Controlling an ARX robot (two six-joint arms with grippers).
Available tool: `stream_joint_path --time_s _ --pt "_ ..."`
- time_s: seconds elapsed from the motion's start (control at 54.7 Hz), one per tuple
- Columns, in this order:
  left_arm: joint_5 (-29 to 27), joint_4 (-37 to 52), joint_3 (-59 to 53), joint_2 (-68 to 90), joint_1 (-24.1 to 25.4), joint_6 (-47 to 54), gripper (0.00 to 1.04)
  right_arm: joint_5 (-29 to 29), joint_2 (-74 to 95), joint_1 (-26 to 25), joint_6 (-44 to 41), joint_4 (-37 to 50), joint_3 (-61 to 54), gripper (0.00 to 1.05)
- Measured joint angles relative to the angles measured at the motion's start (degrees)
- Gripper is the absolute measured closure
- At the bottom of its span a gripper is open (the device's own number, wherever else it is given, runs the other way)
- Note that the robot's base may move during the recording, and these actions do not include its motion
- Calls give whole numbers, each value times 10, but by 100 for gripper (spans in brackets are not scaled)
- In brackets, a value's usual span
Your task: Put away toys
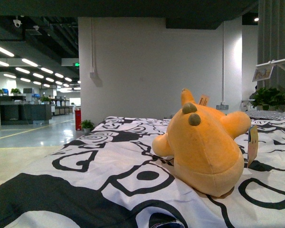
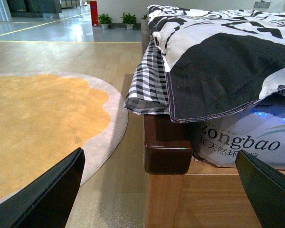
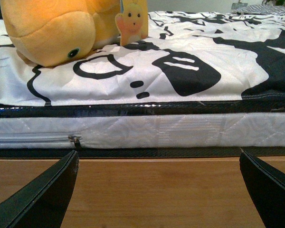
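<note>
Patterned bed cover point(image 1: 85, 161) bears orange plush toy point(image 1: 204, 142); left gripper point(image 2: 159, 152), right gripper point(image 3: 158, 152) both spread wide, empty.

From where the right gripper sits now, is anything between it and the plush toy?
Yes: the right gripper sits below the mattress edge, which rises between it and the plush toy. Nothing else blocks it.

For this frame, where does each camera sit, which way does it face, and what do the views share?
Front: on the robot's body, facing across the bed's patterned cover at the plush toy; no arms show.
Left wrist: low beside the bed corner, facing it and an orange rug; the open left pincer frames the view.
Right wrist: low, facing the mattress side; the open right pincer shows.
Shared: front and right wrist both show the toy; all three the cover.
</note>
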Motion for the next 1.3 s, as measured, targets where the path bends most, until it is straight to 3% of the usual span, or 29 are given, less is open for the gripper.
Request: stream_joint_path --time_s 0.183,0.274,0.512,0.877,1.079,1.298 --pt "1 0 0 0 0 0 6 7 0 1 0 2 0 2" --pt "1 0 0 0 0 0 6 92 5 27 22 71 -1 2" --pt "1 0 0 0 0 0 6 104 136 36 42 211 3 2" --pt "1 0 0 0 0 0 6 212 393 207 10 421 120 2" --pt "1 0 0 0 0 0 6 229 525 249 -9 510 169 2" --pt "1 0 0 0 0 0 6 225 624 257 -13 560 218 2"
